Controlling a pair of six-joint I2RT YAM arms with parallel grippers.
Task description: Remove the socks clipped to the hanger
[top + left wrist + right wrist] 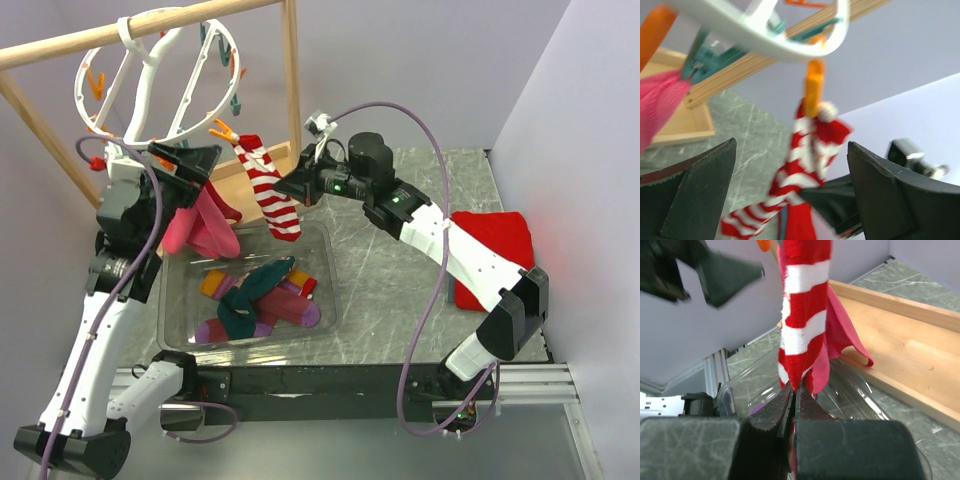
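The white ring hanger (160,80) hangs from the wooden rail at the top left. A red-and-white striped sock (272,195) hangs from its orange clip (226,131). Magenta pink socks (205,225) hang beside it. My right gripper (292,186) is shut on the striped sock's middle, jaws pressed together at the tip (796,390). My left gripper (187,160) is open just under the ring, with nothing between its fingers (700,185). The sock (810,150) and its clip (814,90) lie beyond them. The pink sock also shows in the left wrist view (660,105).
A clear bin (320,250) under the hanger holds purple-maroon, teal and orange-cuffed socks (255,295). A folded red cloth (490,255) lies at the right. The wooden frame's post (291,70) and base board (910,350) stand behind the socks.
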